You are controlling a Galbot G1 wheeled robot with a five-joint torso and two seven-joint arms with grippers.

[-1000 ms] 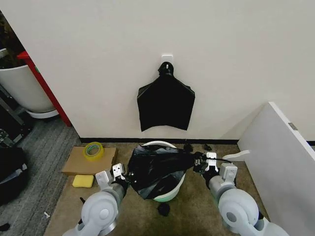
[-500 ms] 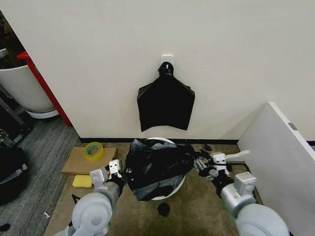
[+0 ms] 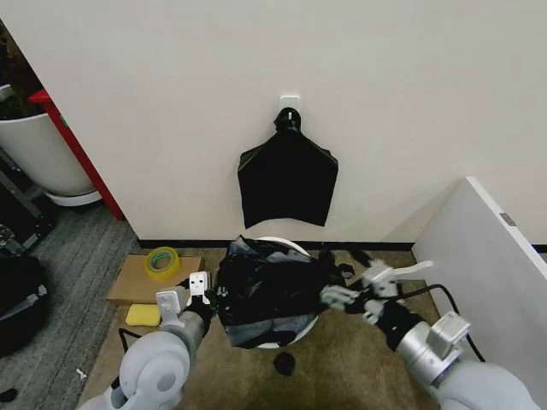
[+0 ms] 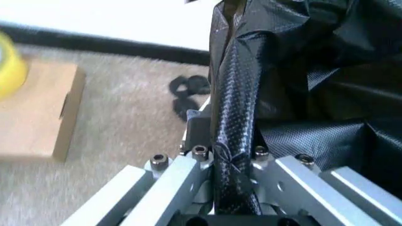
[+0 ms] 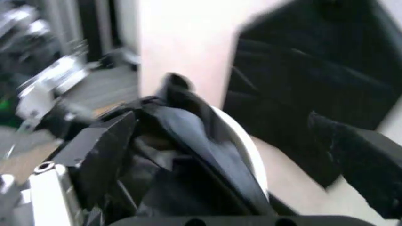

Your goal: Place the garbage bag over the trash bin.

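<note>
The garbage bag (image 3: pixel 269 290), black and crinkly, is draped over the trash bin (image 3: pixel 289 246), whose white rim shows at the back and whose wall shows low at the front. My left gripper (image 3: pixel 212 295) is at the bin's left side, shut on a twisted edge of the garbage bag (image 4: pixel 234 141); in the left wrist view the left gripper (image 4: pixel 232 167) clamps that edge between its metal jaws. My right gripper (image 3: pixel 355 286) is off the bin's right side, open. In the right wrist view the right gripper (image 5: pixel 226 122) has its fingers wide apart, with a fold of the bag (image 5: pixel 188 127) and the bin's rim (image 5: pixel 244 143) between them.
A flat black bundle (image 3: pixel 288 181) hangs on the wall hook behind the bin. A cardboard box (image 3: pixel 137 286) with a yellow tape roll (image 3: pixel 161 260) and a yellow sponge (image 3: pixel 143 314) lie to the left. Black scraps (image 3: pixel 285 364) dot the carpet. A white panel (image 3: pixel 491 273) stands right, a white tub (image 3: pixel 38 154) far left.
My right gripper has let go of the bag's right edge, opened and moved up. The bag has spread further over the bin. The left gripper still holds its edge.
</note>
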